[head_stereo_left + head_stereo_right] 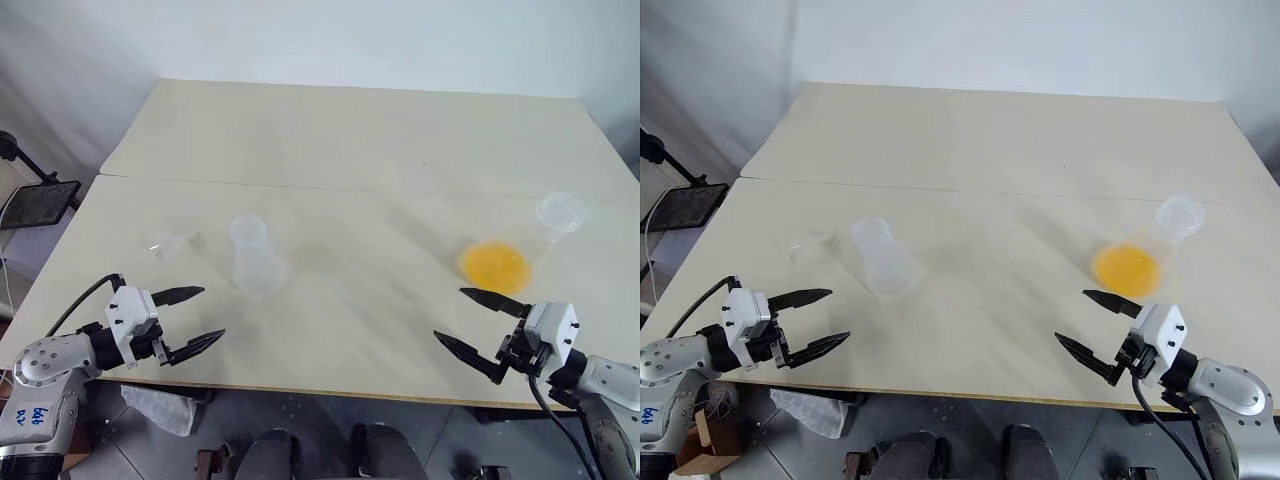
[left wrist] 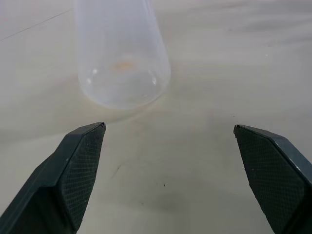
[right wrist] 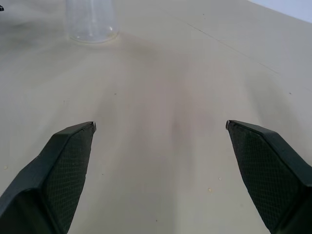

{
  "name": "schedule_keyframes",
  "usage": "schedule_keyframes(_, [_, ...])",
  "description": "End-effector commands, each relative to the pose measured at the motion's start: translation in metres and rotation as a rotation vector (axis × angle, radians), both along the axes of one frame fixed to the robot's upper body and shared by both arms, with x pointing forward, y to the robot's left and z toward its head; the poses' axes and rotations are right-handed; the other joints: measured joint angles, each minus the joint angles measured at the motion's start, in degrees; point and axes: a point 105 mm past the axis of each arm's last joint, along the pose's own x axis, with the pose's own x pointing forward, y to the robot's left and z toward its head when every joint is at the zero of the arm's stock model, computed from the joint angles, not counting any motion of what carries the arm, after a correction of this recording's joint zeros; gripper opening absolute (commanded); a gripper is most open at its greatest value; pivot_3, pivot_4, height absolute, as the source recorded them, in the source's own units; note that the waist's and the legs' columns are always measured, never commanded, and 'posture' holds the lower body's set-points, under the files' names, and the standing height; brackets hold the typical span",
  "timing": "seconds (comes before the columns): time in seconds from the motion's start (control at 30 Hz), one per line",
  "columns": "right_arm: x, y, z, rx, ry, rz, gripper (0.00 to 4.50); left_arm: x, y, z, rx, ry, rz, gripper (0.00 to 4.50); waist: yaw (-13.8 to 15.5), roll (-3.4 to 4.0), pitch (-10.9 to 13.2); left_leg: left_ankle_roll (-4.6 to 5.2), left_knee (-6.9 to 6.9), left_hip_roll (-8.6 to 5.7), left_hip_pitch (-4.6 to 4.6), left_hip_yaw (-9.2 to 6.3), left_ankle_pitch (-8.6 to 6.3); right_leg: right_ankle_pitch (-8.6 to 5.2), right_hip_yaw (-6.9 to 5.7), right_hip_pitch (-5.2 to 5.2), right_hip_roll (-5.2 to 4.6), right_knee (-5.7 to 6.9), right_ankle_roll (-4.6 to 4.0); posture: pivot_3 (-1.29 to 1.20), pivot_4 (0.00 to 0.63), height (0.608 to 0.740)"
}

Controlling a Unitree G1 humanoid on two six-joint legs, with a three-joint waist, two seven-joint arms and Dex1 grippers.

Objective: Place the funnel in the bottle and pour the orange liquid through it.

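A pale surface [image 1: 330,150] carries three clear items. Toward the robot's left stands the bottle [image 1: 253,257], a small clear flask, upright and empty. Just beside it, further left, lies the funnel [image 1: 172,246], faint and hard to make out; it appears to rest on its side. Well apart, toward the right, a larger clear flask [image 1: 522,247] holds the orange liquid [image 1: 495,265], pooled in its wide base. The left gripper [image 1: 190,321] hovers at the near edge, fingers spread wide and holding nothing, aimed toward the bottle and funnel, likely so it can take the funnel first. The right gripper [image 1: 482,324] waits near the larger flask, its fingers also spread and empty, probably placed to lift the flask for pouring once the funnel is seated.
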Motion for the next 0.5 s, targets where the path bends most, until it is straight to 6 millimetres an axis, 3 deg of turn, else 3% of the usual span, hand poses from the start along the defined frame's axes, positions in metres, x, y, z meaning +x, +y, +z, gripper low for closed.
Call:
schedule_keyframes(0.03, [-0.001, -0.001, 0.006, 0.006, -0.036, 0.003, 4.5, 0.002, 0.001, 0.003, 0.023, -0.003, 0.0, 4.48, 0.0, 0.0, 0.0, 0.0, 0.0, 0.0, 0.0, 0.0, 0.0, 0.0, 0.0, 0.0, 0.0, 0.0, 0.0, 0.0, 0.15, 0.74])
schedule_keyframes(0.13, [-0.001, -0.001, 0.006, 0.005, -0.037, 0.006, 4.5, 0.005, -0.003, 0.014, -0.058, -0.03, 0.007, 4.48, 0.01, 0.0, 0.0, 0.0, 0.0, 0.0, 0.0, 0.0, 0.0, 0.0, 0.0, 0.0, 0.0, 0.0, 0.0, 0.0, 0.15, 0.74])
schedule_keyframes(0.5, [0.001, -0.003, 0.004, -0.001, -0.033, 0.01, 4.5, 0.003, -0.005, 0.015, -0.044, -0.035, -0.018, 4.48, 0.0, 0.0, 0.0, 0.0, 0.02, 0.0, 0.0, 0.0, 0.0, 0.0, -0.01, 0.0, 0.0, 0.02, 0.0, 0.0, 0.15, 0.74])
